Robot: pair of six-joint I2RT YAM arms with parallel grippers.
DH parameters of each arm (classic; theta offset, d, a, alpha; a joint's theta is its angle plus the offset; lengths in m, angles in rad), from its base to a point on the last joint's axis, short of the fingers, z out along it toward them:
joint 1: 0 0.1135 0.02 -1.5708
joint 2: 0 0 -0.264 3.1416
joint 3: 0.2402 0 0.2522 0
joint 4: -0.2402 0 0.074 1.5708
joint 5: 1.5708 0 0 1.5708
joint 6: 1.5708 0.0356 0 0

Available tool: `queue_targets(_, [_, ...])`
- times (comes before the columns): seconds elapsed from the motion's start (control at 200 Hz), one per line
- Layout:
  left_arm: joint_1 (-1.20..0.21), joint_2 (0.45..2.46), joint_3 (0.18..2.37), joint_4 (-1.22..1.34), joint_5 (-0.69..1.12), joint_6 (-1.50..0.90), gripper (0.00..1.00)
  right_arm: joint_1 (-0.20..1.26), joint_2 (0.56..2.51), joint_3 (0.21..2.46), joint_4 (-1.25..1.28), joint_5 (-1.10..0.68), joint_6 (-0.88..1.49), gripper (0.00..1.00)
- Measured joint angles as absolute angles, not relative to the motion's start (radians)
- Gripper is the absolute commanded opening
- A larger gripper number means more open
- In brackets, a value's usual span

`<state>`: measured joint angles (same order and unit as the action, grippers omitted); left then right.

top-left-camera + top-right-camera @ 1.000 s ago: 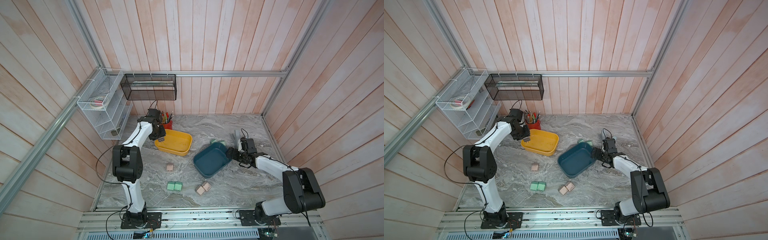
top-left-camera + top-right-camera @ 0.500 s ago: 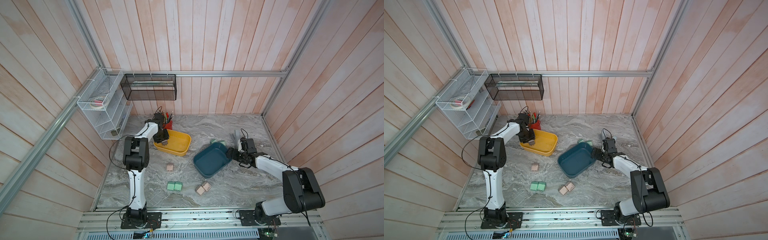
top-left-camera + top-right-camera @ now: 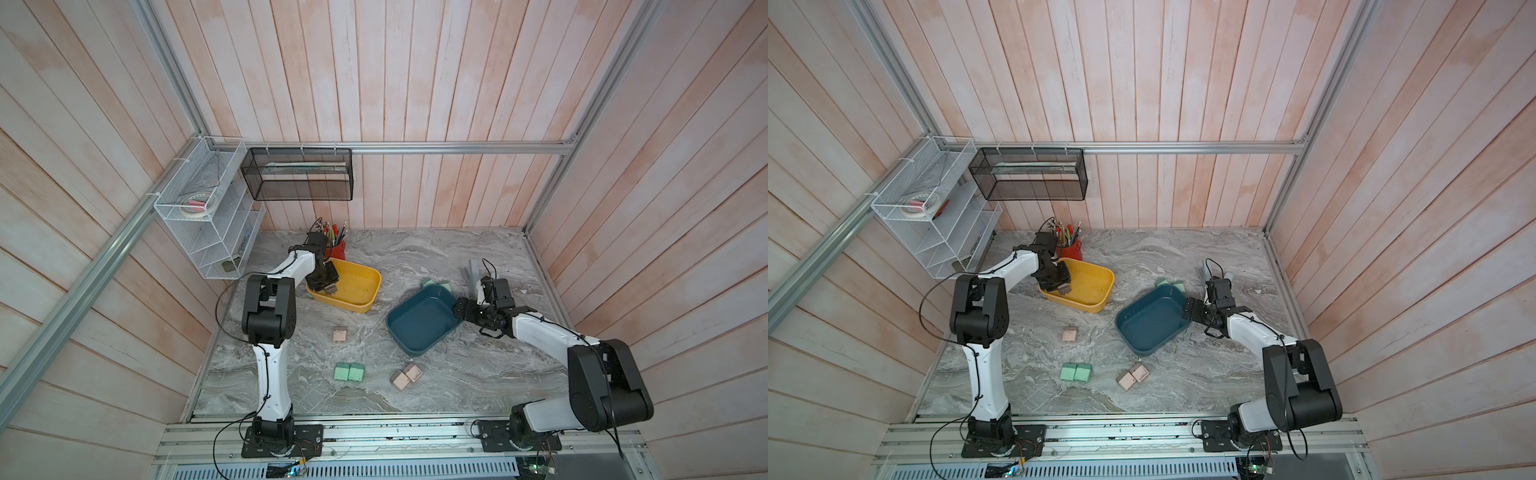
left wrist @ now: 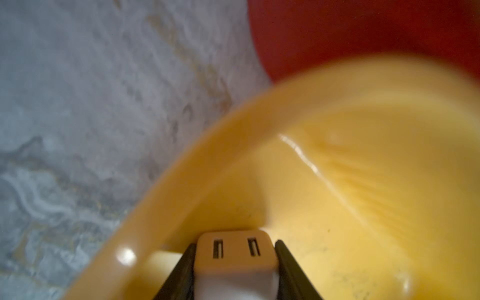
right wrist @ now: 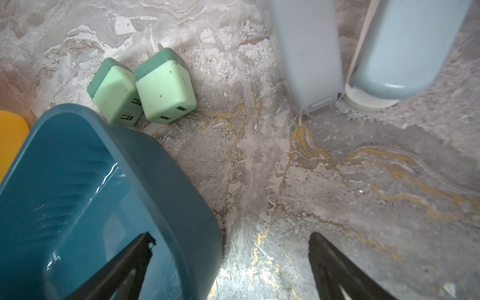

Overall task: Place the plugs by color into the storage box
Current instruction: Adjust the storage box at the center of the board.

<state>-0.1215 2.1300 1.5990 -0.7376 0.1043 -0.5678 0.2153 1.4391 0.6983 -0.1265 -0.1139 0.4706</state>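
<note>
My left gripper (image 3: 330, 288) is shut on a pinkish-tan plug (image 4: 235, 253) with its two slots facing the camera. It hangs low inside the yellow storage box (image 3: 365, 307), at the front left corner. My right gripper (image 3: 459, 309) is open and straddles a corner of the blue storage box (image 5: 168, 168), one finger inside and one outside. Two mint green plugs (image 5: 166, 88) lie on the table just behind that box. In both top views, a lone tan plug (image 3: 340, 333), a green pair (image 3: 349, 372) and a tan pair (image 3: 406, 376) lie on the marble nearer the front.
A red cup of pencils (image 3: 337, 247) stands right behind the yellow box. Two upright grey sticks (image 5: 309, 52) stand beyond my right gripper. A white wire rack (image 3: 208, 216) and a black mesh basket (image 3: 299, 174) hang on the back left walls.
My left arm has lowered the tan plug into the yellow box. The right arm has not moved.
</note>
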Motion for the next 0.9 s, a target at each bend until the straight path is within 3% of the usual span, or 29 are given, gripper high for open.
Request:
queue_targets(0.325, [-0.122, 2.009, 1.406, -0.663, 0.134, -0.640, 0.47, 0.216, 1.440, 0.686, -0.119, -0.123, 0.479, 0.97])
queue_targets(0.58, [-0.124, 1.986, 1.381, -0.648, 0.150, -0.667, 0.74, 0.229, 1.440, 0.681, -0.108, -0.130, 0.492, 0.97])
queue_targets(0.9, [-0.131, 1.991, 1.455, -0.757, 0.170, -0.667, 0.85, 0.235, 1.439, 0.676, -0.103, -0.133, 0.497, 0.97])
